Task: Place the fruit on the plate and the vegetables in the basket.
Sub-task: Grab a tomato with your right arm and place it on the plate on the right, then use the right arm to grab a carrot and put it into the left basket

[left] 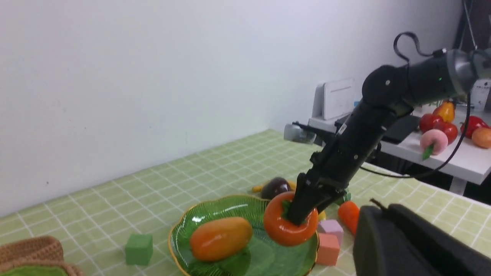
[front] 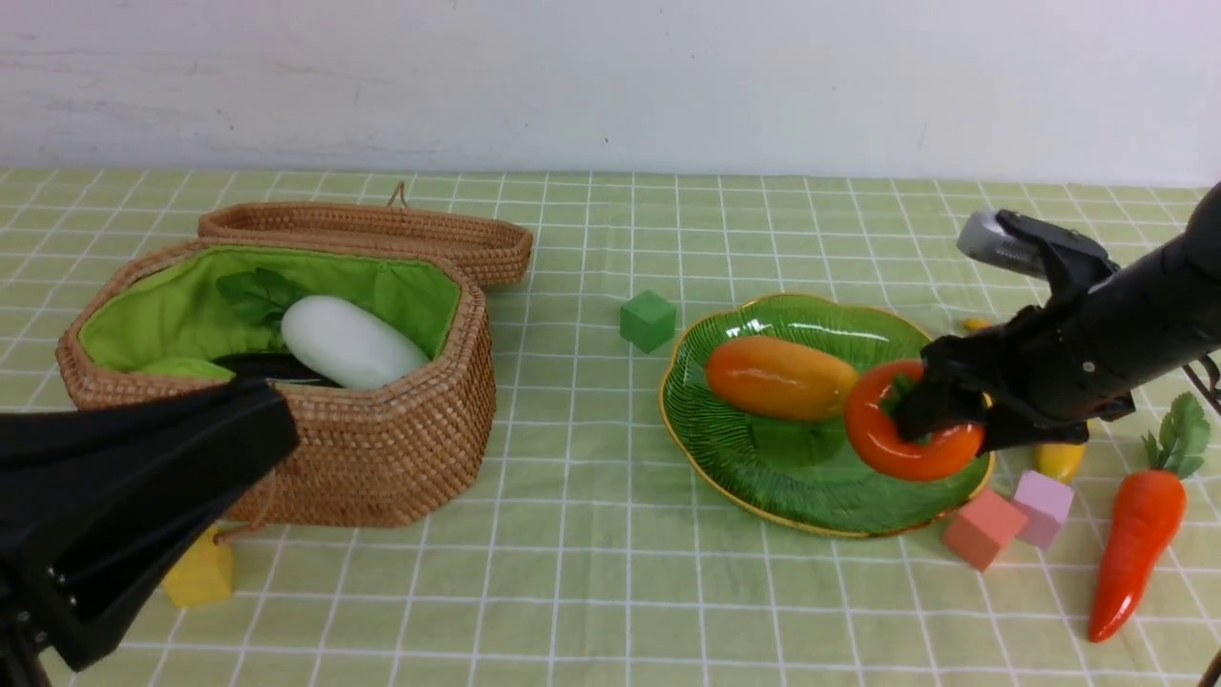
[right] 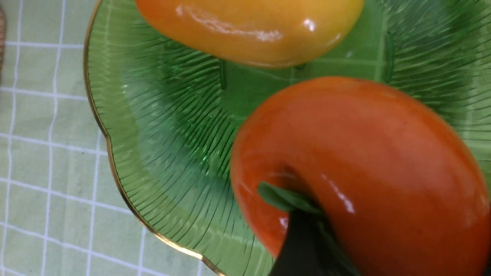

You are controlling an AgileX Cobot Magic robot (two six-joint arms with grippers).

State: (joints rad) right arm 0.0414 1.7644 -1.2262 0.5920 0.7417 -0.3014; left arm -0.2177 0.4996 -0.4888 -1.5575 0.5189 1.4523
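My right gripper grips the red-orange persimmon, one finger pressed in at its green cap. It holds the fruit over the right side of the green plate; whether the persimmon touches the dish I cannot tell. The mango lies on the plate. The white radish and the dark eggplant lie in the open wicker basket. The carrot lies on the cloth at the far right. My left gripper is shut and empty, in front of the basket.
A yellow banana lies behind my right arm, with the dark mangosteen near it. A pink cube and a lilac cube sit by the plate's right rim. A green cube and a yellow cube stand further left.
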